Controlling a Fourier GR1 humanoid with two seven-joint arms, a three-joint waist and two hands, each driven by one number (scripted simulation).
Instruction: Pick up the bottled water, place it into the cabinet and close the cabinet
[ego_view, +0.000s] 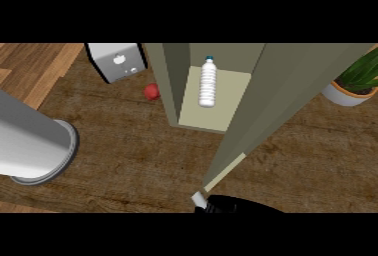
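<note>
Wooden desk (111, 140) bears an open cabinet (170, 85) at twelve o'clock, the probably light, slippery bottle (208, 82) upright inside; its stiff door (266, 110) suits a push near the free edge by the right hand (236, 205), whose state I cannot tell.

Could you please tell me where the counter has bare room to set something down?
Bare counter lies between the grey cylinder and the door, and right of the door below the plant. Crowded at top left: grey box and red thing beside the cabinet, whose shelf holds the bottle.
</note>
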